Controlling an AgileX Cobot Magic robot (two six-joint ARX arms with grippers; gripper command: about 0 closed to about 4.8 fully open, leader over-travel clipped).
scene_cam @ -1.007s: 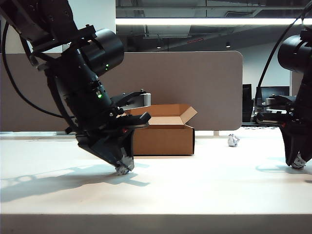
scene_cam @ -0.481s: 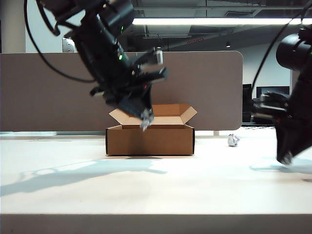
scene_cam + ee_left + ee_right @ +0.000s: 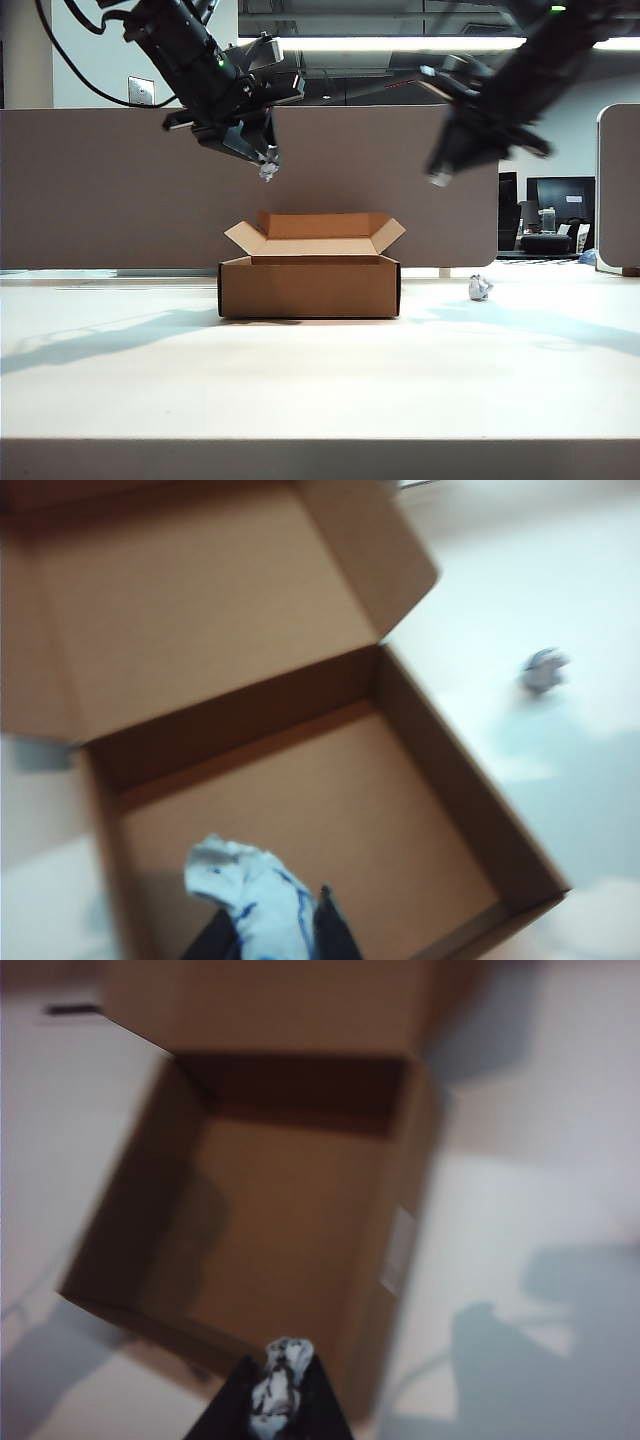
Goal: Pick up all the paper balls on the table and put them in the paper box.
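— Jaws? Left gripper (image 3: 266,166) clenches a paper ball (image 3: 245,895) above the paper box (image 3: 308,286); right gripper (image 3: 440,177) clamps another (image 3: 279,1384), beside it.
— Third ball (image 3: 479,288) lies on the desk (image 3: 320,380), right of the box. Next, release inside.

No text, label, brand or number can be read anywhere. The paper balls (image 3: 250,895) carry blue-grey printed marks, but they are too crumpled and blurred to make out as letters. A pale patch on the outer side wall of the paper box (image 3: 400,1250) may be a label; nothing on it is legible. The box's other outer faces show no print.
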